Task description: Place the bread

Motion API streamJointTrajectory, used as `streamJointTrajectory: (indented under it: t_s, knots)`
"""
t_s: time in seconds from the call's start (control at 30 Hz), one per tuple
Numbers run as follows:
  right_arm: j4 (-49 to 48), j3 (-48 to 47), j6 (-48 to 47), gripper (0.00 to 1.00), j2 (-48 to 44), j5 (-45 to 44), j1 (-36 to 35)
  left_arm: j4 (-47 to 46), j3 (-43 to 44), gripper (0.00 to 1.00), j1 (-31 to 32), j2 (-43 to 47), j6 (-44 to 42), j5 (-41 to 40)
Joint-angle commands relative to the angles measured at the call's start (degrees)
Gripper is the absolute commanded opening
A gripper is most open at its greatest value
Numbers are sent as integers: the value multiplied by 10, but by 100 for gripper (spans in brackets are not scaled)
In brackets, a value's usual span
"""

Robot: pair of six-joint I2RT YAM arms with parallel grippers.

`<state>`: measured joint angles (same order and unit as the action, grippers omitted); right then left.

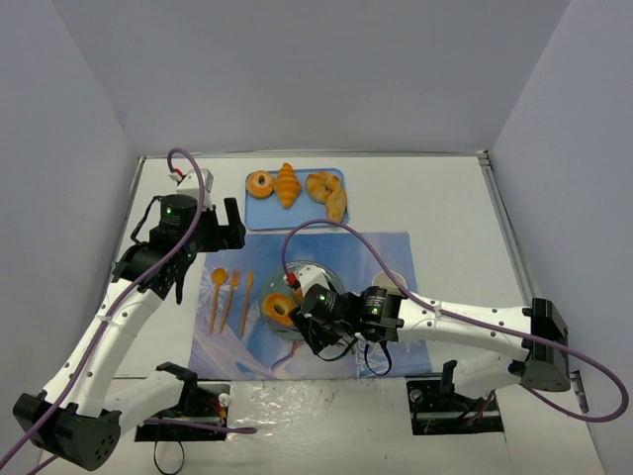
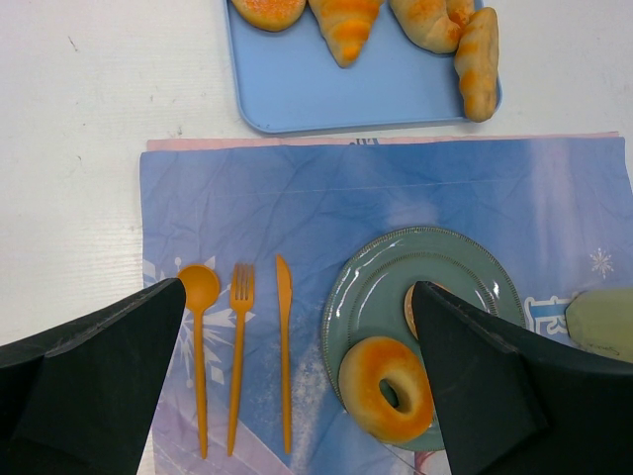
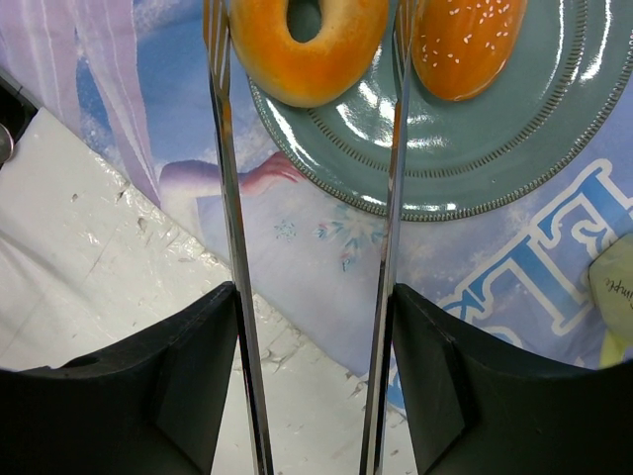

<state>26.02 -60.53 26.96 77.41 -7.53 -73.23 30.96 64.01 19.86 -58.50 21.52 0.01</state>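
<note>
The bagel lies flat with its hole upward on the near-left part of the green plate, partly over the rim; it is directly ahead of the right gripper, at the far end of the metal tongs which this gripper holds; the black fingers are set rather wide, each one against the outside of one tong blade, and the blades run forward nearly parallel, so the tongs stand wide too; the bagel sits between the two tips, one blade just beside each flank, but I cannot tell if they press it or only stand beside it; being round, it has no long axis to line up; a sesame bun lies on the same plate, just outside the right blade. The right arm reaches low across the mat from the right side, its wrist pointing left toward the plate; it is clearly the nearer arm. The left gripper hangs high over the left of the mat, wide apart and with nothing in it, well away from the bagel. In my judgement the bread is at its place, and the next move turns on drawing the blades off without dragging it from the rim; the blue tray with the other breads is farther back.
</note>
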Motion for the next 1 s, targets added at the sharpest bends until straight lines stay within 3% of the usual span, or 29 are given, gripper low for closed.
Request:
streamJointTrajectory:
  t_s: [0.0, 0.63, 0.73, 0.97]
  knots:
    - [6, -17, 6, 57, -9, -37, -5, -31, 9, 97, 3, 1, -2, 0]
    - [-5, -117, -30, 60, 18, -83, 13, -30, 10, 97, 4, 1, -2, 0]
    - [-24, -124, -46, 60, 21, -70, 57, -32, 10, 97, 3, 1, -2, 0]
    - [-77, -149, -97, 60, 62, -6, 240, -32, 9, 97, 4, 1, -2, 0]
